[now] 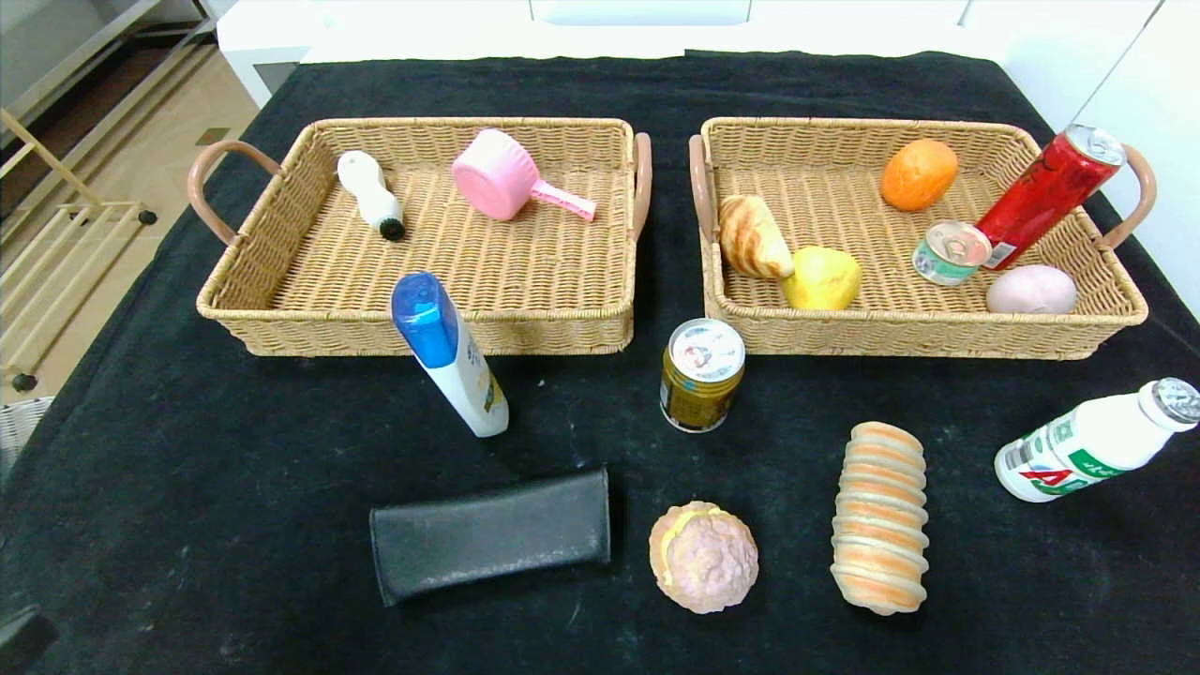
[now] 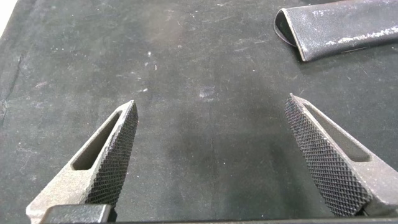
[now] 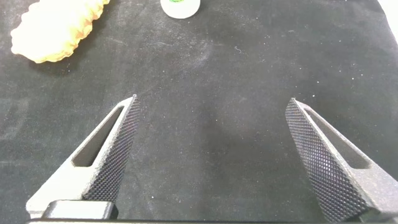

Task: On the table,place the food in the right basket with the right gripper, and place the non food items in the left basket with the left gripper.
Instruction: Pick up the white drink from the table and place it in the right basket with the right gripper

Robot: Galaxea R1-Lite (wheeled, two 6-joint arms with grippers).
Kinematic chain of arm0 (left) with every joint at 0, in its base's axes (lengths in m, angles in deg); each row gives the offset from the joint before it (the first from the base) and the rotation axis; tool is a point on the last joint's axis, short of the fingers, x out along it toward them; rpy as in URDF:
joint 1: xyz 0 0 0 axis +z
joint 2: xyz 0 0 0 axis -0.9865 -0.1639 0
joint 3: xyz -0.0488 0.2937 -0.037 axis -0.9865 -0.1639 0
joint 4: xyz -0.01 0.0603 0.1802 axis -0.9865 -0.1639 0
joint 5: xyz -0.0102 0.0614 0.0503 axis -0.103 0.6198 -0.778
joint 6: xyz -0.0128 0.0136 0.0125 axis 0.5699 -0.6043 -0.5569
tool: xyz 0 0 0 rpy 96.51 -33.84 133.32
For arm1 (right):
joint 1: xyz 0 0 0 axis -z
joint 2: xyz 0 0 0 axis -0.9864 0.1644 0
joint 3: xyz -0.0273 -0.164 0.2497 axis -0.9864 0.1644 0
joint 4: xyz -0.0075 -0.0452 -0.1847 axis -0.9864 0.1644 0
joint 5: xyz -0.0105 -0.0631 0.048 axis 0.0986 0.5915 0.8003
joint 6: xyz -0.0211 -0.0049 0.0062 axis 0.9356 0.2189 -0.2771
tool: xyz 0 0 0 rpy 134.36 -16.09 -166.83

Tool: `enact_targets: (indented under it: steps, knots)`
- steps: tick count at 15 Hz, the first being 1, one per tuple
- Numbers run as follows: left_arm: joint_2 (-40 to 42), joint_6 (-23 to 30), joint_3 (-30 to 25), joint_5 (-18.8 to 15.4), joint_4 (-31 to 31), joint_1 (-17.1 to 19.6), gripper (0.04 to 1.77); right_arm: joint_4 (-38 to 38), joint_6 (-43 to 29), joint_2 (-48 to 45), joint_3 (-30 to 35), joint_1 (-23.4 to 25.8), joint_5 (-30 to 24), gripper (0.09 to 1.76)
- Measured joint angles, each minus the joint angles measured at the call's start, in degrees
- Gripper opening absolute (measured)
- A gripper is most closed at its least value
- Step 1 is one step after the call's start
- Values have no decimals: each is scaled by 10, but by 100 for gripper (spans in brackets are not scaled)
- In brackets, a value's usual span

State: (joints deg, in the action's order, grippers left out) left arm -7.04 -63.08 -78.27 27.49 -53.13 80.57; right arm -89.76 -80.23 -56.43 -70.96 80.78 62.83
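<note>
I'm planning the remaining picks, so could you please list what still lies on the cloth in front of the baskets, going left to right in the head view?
Black case → blue-capped white bottle → gold can → pink round pastry → ridged bread roll → white drink bottle.

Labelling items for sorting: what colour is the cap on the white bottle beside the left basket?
Blue cap, clearest in the head view.

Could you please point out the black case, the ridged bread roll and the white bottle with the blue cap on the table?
black case (image 1: 492,544), head view, middle of its flat top.
ridged bread roll (image 1: 879,516), head view, central ridges.
white bottle with the blue cap (image 1: 466,380), head view, white body.
</note>
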Motion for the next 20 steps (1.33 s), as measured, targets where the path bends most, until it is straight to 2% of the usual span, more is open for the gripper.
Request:
enact_targets:
  steps: [2,3,5,8,11,15,18,20]
  knots:
    - [0,-2,0,3,2,0,172,2,-1,1,-10,0,-2,171]
    - [-1,-1,7,6,-2,0,172,7,-3,6,-34,0,-5,171]
    - [-18,26,59,3,-10,0,172,24,-4,31,-94,-1,-11,171]
    - [-98,66,158,-4,-12,-17,172,33,-5,92,-185,-5,-66,171]
    - [-195,75,249,-25,-12,-75,172,42,-4,171,-252,-4,-116,171]
    - [-317,68,317,-110,-9,-173,172,41,10,288,-327,-10,-154,171]
    - [-392,53,350,-155,-11,-229,172,42,16,344,-358,-69,-155,171]
    - [-438,46,366,-161,-13,-264,172,41,15,374,-364,-138,-145,171]
